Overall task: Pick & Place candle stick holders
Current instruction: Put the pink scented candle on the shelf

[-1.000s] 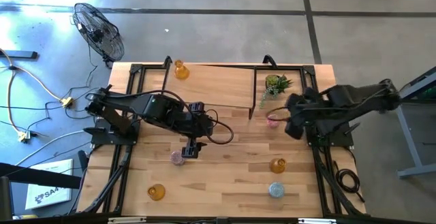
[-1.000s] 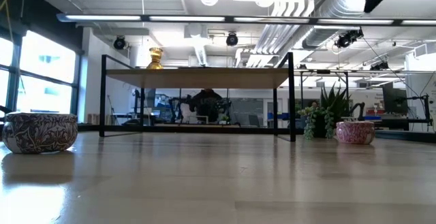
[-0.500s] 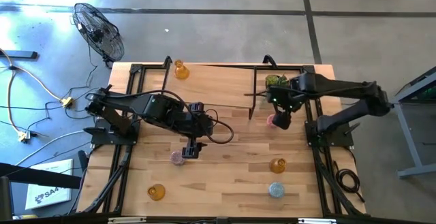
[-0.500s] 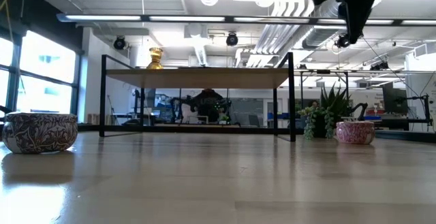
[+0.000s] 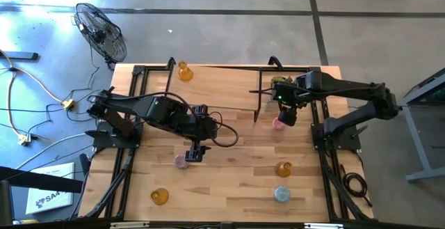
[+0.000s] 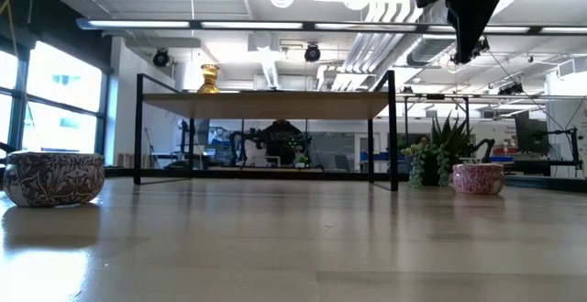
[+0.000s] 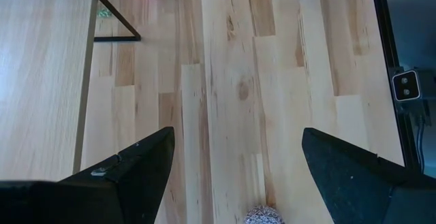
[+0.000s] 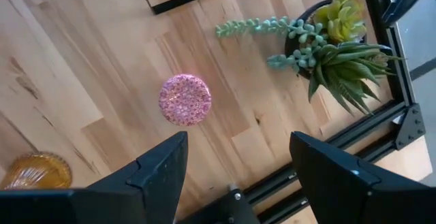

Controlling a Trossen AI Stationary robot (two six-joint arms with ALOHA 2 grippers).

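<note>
Two pink candle stick holders stand on the table: one (image 5: 181, 161) beside my left gripper (image 5: 194, 154), one (image 5: 278, 123) below my right gripper (image 5: 286, 117). Both grippers are open and empty. In the right wrist view the pink holder (image 8: 184, 100) lies ahead of the open fingers (image 8: 238, 142). In the left wrist view the near pink holder (image 7: 263, 216) shows between the fingers. Amber holders stand on the raised shelf (image 5: 184, 71) and on the table top at the right (image 5: 283, 168) and at the near left (image 5: 159, 196). The light blue holder (image 5: 281, 194) stands near the front right.
A wooden shelf on a black frame (image 5: 208, 90) spans the far half of the table. A spiky green potted plant (image 5: 281, 85) stands close behind the right pink holder. A fan (image 5: 101, 30) stands on the floor beyond the far left corner.
My right arm has moved a little toward the back and down and now hangs over the pink holder beside the plant; in the low view its gripper has come in at the top right. My left arm has kept still.
</note>
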